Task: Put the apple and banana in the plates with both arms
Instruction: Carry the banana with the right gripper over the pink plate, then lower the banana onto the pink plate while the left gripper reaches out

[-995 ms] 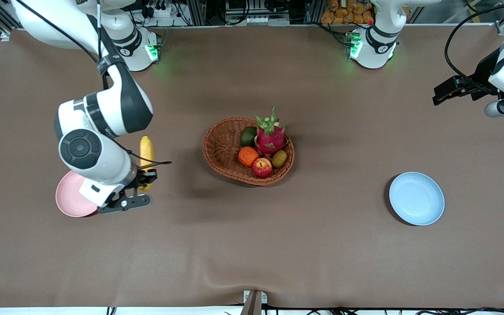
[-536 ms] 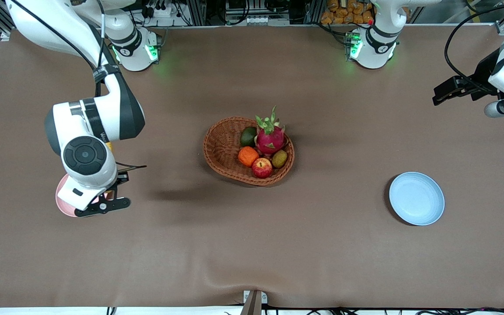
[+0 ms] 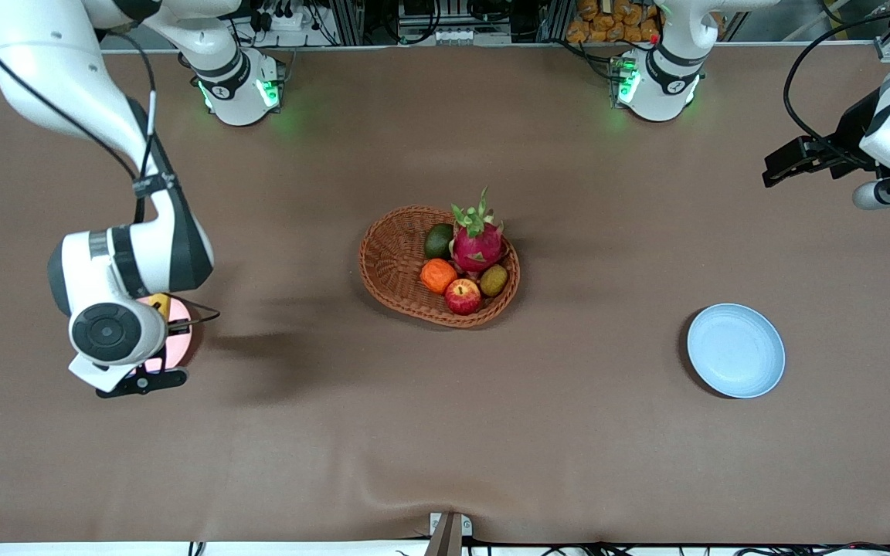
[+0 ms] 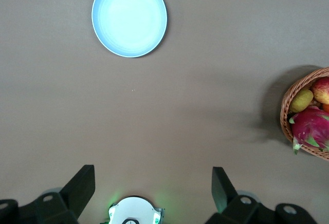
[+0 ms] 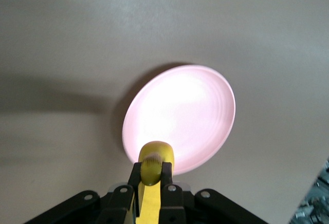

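Note:
My right gripper (image 5: 152,171) is shut on the yellow banana (image 5: 154,158) and holds it roughly level over the pale pink plate (image 5: 190,111). In the front view the right wrist covers most of the pink plate (image 3: 177,344), and only a bit of the banana (image 3: 157,302) shows. The red apple (image 3: 462,296) lies in the wicker basket (image 3: 391,262) at mid-table. The pale blue plate (image 3: 735,350) is empty toward the left arm's end; it also shows in the left wrist view (image 4: 129,16). My left gripper (image 4: 152,183) is open and empty, held high over the left arm's end of the table (image 3: 789,164).
The basket also holds a pink dragon fruit (image 3: 477,241), an orange fruit (image 3: 438,275), a dark green fruit (image 3: 438,241) and a brownish-green fruit (image 3: 494,279). Brown cloth covers the table. The basket's rim shows in the left wrist view (image 4: 286,116).
My right arm has carried the banana toward its own end of the table, from beside the pink plate to over it. The left arm has barely moved.

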Tool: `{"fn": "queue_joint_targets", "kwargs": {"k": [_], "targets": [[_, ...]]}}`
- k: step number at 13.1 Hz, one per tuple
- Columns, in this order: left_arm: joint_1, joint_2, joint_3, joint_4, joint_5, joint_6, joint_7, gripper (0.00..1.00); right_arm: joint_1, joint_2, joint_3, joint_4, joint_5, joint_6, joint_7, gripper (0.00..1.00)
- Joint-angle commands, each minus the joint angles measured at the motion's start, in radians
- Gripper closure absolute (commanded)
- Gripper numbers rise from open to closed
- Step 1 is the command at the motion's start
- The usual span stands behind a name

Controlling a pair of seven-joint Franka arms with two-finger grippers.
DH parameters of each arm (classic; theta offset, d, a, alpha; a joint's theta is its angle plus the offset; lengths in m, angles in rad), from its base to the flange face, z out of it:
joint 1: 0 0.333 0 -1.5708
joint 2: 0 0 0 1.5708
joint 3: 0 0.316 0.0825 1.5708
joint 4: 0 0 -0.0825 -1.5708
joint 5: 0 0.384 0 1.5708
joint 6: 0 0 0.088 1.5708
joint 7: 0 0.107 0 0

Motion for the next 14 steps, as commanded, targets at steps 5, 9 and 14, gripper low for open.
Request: {"fn": "queue_joint_targets", "kwargs": {"k": [5,9,14], "targets": [[0.005,0.003,-0.001,0.006,-0.016,0.003,0.022,0.0,-0.01,0.03,-0.086,-0.033,-0.023,0.093,-0.111,1.0],[0.005,0.003,-0.002,0.006,-0.016,0.006,0.022,0.0,-0.01,0.03,-0.134,-0.059,-0.018,0.19,-0.222,0.11],[-0.034,0.038,-0.027,0.006,-0.042,0.028,-0.012,0.0,-0.001,0.018,-0.146,-0.05,-0.017,0.174,-0.238,0.0]]}}
